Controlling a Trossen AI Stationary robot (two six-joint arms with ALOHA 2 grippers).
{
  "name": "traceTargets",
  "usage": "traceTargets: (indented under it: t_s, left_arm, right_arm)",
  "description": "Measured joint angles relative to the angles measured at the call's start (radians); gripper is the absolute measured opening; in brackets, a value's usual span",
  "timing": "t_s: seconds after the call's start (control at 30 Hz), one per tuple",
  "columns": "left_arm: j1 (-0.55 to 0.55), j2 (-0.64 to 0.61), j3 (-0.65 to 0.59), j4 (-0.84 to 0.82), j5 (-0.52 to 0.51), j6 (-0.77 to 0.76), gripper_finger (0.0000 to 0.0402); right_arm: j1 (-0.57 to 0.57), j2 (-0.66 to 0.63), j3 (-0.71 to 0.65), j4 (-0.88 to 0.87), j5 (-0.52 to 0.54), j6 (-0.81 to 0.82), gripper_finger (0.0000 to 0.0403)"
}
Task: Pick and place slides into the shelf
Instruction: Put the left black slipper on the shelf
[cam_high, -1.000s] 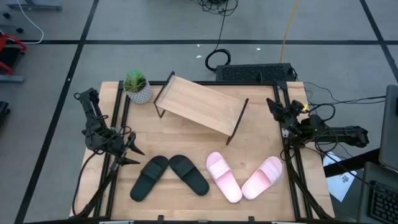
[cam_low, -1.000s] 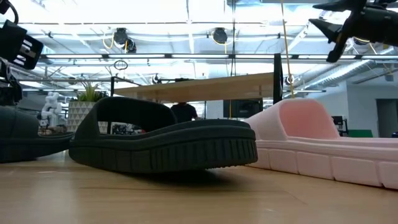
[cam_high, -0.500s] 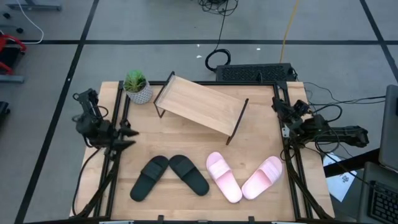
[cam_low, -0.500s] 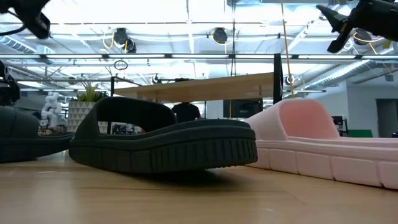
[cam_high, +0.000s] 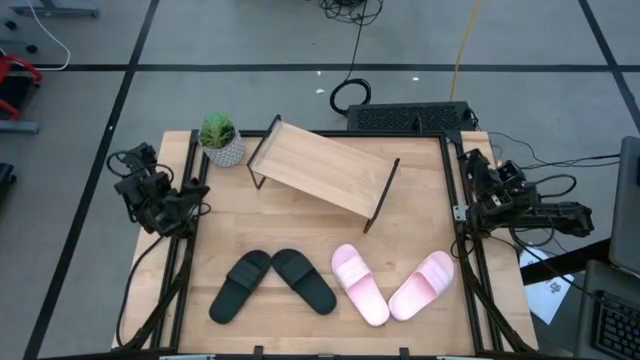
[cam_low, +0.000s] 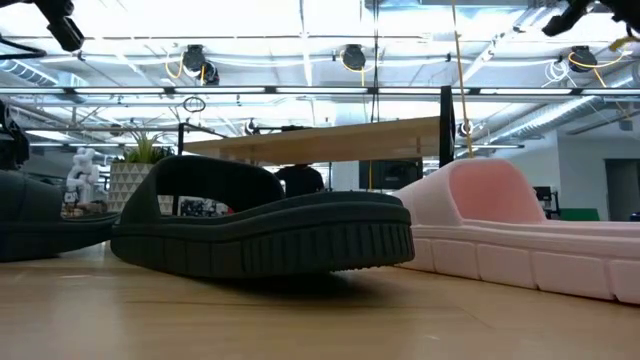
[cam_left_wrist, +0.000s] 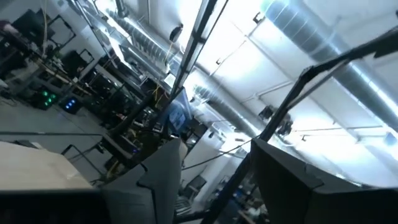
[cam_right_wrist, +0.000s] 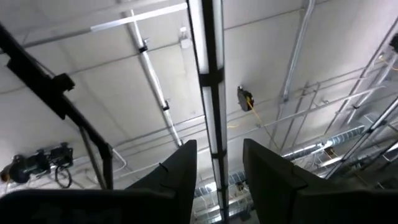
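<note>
Overhead, table-level, two ceiling-facing wrist views

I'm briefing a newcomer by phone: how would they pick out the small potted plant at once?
Start at the light-wood tabletop and find the slanted light-wood shelf on its thin black frame at the far side. Just off the shelf's left end, at the table's far left corner, stands the small green plant in a white patterned pot, the only green thing there.

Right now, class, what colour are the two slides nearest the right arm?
Pale pink, clearest in the high view.
</note>
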Motion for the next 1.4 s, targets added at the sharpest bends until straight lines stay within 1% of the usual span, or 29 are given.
traceTargets:
  t_s: [0.1,0.2,0.3,0.4,0.5,0.63,0.7,0.8,0.9,0.97,1.0,1.03,1.1,1.17,1.23,1.27,1.3,1.33,1.4]
  left_arm:
    - [0.000,0.000,0.002,0.003,0.003,-0.030,0.0191]
    - [0.000,0.000,0.051,-0.014,0.003,0.029,0.0191]
    - [-0.002,0.018,0.164,-0.162,-0.019,0.108,0.0191]
    - [-0.002,0.096,0.335,-0.416,-0.051,0.081,0.0191]
    - [-0.002,0.244,0.531,-0.660,-0.099,-0.018,0.0191]
    - [-0.005,0.497,0.799,-0.930,-0.145,-0.137,0.0191]
    - [-0.020,0.625,0.931,-1.094,-0.165,-0.229,0.0191]
    - [-0.058,0.801,1.115,-1.403,-0.196,-0.465,0.0191]
    - [-0.089,0.966,1.258,-1.721,-0.182,-0.790,0.0191]
    - [-0.097,1.064,1.315,-1.909,-0.141,-1.042,0.0191]
    - [-0.099,1.106,1.331,-1.999,-0.101,-1.182,0.0191]
    - [-0.100,1.144,1.341,-2.081,-0.036,-1.326,0.0191]
    - [-0.100,1.211,1.343,-2.214,0.145,-1.587,0.0191]
    - [-0.100,1.283,1.332,-2.315,0.337,-1.795,0.0191]
    - [-0.108,1.352,1.323,-2.366,0.491,-1.888,0.0191]
    - [-0.115,1.382,1.321,-2.378,0.543,-1.910,0.0191]
    - [-0.123,1.409,1.321,-2.390,0.574,-1.924,0.0191]
    - [-0.131,1.435,1.321,-2.398,0.584,-1.934,0.0191]
    - [-0.145,1.479,1.321,-2.398,0.565,-1.946,0.0191]
  right_arm:
    - [0.000,0.006,0.046,-0.040,-0.030,-0.018,0.0121]
    - [0.000,0.024,0.094,-0.100,-0.043,-0.041,0.0121]
    - [0.000,0.045,0.143,-0.143,-0.043,-0.056,0.0121]
    - [0.000,0.067,0.182,-0.162,-0.045,-0.056,0.0121]
    - [0.000,0.081,0.210,-0.165,-0.069,-0.056,0.0121]
    - [0.000,0.085,0.225,-0.164,-0.071,-0.056,0.0121]
    - [0.000,0.086,0.226,-0.165,-0.072,-0.056,0.0121]
    - [0.000,0.086,0.227,-0.165,-0.092,-0.056,0.0121]
    - [0.000,0.086,0.227,-0.165,-0.097,-0.056,0.0121]
    - [0.000,0.086,0.227,-0.166,-0.096,-0.056,0.0121]
    - [0.000,0.086,0.227,-0.166,-0.096,-0.057,0.0121]
    - [0.000,0.086,0.227,-0.166,-0.096,-0.059,0.0121]
    - [0.000,0.086,0.227,-0.166,-0.095,-0.065,0.0121]
    - [0.000,0.086,0.227,-0.166,-0.095,-0.076,0.0121]
    - [0.000,0.086,0.227,-0.166,-0.095,-0.081,0.0121]
    - [0.000,0.085,0.227,-0.168,-0.095,-0.081,0.0121]
    - [0.000,0.085,0.228,-0.172,-0.094,-0.081,0.0121]
    - [0.000,0.085,0.228,-0.176,-0.094,-0.082,0.0121]
    - [0.000,0.085,0.228,-0.186,-0.094,-0.081,0.0121]
